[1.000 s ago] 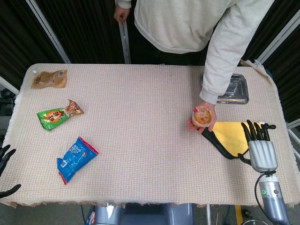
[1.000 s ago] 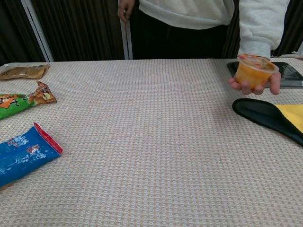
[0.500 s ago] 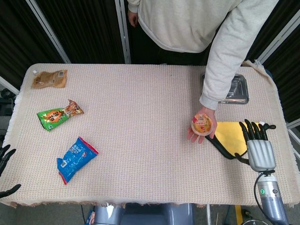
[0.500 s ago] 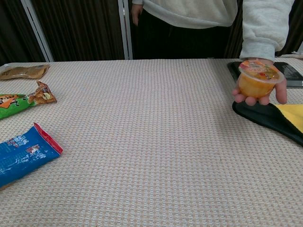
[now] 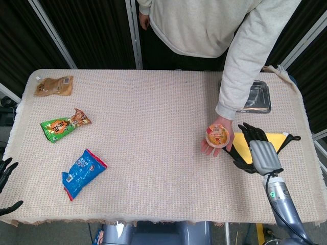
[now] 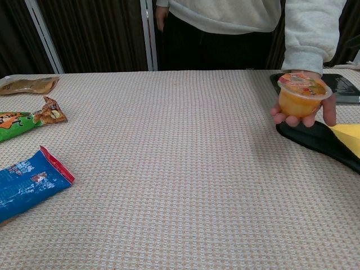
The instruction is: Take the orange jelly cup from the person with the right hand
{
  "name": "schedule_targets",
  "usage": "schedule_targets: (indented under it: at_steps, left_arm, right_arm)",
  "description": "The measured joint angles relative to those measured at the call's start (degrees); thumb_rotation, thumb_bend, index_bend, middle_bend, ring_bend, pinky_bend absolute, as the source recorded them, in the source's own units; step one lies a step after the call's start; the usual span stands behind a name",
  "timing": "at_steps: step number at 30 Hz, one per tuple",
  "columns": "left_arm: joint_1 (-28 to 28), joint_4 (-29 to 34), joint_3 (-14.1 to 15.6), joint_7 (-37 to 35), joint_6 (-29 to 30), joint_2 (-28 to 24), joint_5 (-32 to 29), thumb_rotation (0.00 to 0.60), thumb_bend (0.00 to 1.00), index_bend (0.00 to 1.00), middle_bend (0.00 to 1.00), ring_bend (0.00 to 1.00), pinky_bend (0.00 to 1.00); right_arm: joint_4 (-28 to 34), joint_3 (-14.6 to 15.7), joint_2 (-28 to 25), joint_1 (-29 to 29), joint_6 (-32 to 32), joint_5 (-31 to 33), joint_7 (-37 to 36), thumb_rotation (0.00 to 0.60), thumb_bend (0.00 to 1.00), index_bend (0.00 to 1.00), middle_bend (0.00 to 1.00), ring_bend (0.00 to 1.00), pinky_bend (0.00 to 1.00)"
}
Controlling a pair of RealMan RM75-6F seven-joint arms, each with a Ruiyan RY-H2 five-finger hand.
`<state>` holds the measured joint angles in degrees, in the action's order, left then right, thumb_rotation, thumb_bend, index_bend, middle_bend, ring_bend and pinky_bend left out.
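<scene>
The orange jelly cup [image 5: 217, 135] sat upright in the person's hand [image 5: 214, 140], held above the table [image 5: 153, 153] near its right side, just left of the yellow and black cloth [image 5: 265, 145]. The right hand [image 5: 258, 150] hovered over that cloth, just beside the cup but apart from it, fingers spread and holding nothing. The left hand [image 5: 6, 173] showed only at the table's left edge, its fingers apart and empty. A blue snack packet [image 5: 83, 172] lay well to the left.

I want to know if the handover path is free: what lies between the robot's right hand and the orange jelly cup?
In the head view only the person's fingers around the orange jelly cup stand between it and the right hand; below that gap lies the black edge of the yellow and black cloth.
</scene>
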<state>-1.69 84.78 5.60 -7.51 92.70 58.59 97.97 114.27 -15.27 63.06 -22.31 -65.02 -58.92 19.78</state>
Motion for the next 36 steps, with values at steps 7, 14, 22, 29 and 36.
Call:
schedule_targets:
  at_steps: [7,14,22,29,36]
  left_arm:
    - [0.07,0.09,0.06,-0.41,-0.16,-0.14,-0.05,0.6,0.0,0.02,0.0,0.0,0.0]
    - [0.16,0.13,0.2,-1.03,-0.32,-0.33,0.03,0.6,0.0,0.02,0.0,0.0,0.0]
    - [0.26,0.16,0.27,-1.19,-0.49,-0.46,0.08,0.6,0.0,0.02,0.0,0.0,0.0]
    - [0.27,0.15,0.29,-1.32,-0.52,-0.49,0.04,0.6,0.0,0.02,0.0,0.0,0.0]
    - [0.27,0.17,0.3,-1.31,-0.52,-0.49,0.05,0.6,0.0,0.02,0.0,0.0,0.0]
  right_arm:
    - [2.38,-2.32,-0.62,-7.73,4.11,13.64,6.49,0.6,0.08,0.02,0.0,0.0,0.0]
    - [0.78,-2.64,1.6,-15.1,4.73,23.44,12.13,0.6,0.09,0.06,0.0,0.0,0.0]
    - [-3.42,-1.72,5.1,-18.43,3.6,26.53,12.66,0.6,0.09,0.12,0.02,0.0,0.01]
    - [-4.76,-0.74,6.86,-18.97,2.65,27.07,12.0,0.6,0.09,0.22,0.14,0.06,0.09]
    - [-6.01,0.17,8.22,-19.07,1.88,27.04,11.32,0.6,0.09,0.24,0.2,0.11,0.14]
